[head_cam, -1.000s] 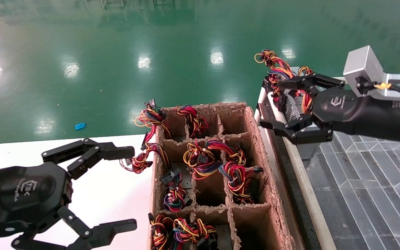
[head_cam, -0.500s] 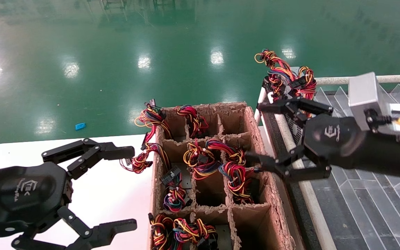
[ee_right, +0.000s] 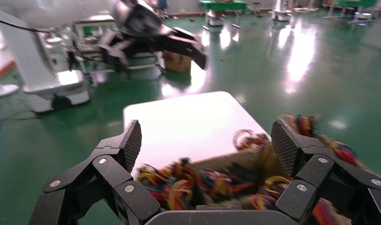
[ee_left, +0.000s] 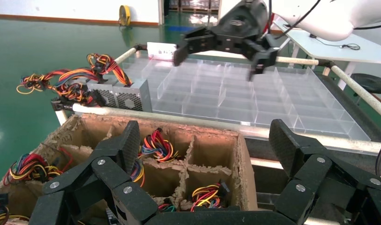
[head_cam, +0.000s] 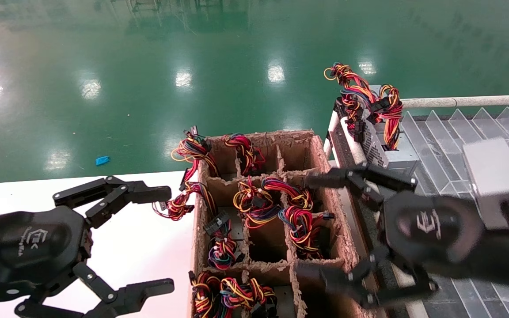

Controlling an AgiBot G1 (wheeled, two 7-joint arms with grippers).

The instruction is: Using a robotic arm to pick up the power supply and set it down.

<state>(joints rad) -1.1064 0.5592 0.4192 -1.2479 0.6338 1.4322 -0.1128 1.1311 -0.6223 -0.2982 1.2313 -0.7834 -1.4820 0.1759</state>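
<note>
**Over the divided carton, right gripper open and empty**

Nearest the camera, the left gripper hangs over the white table, its fingers spread wide and holding nothing. A white logo mark shows on its black body; no lettering can be read.

Beside it on the table stands a brown cardboard carton split into compartments. Several hold looped bundles of red, yellow, orange, blue and purple wires; some look bare.

At the carton's right edge the right gripper hovers with fingers wide apart, touching nothing, a similar white logo on its body.

Farther off, the power supply, a grey box trailing red, orange and yellow wires, rests at the far left corner of a clear divided tray, apart from both grippers.
</note>
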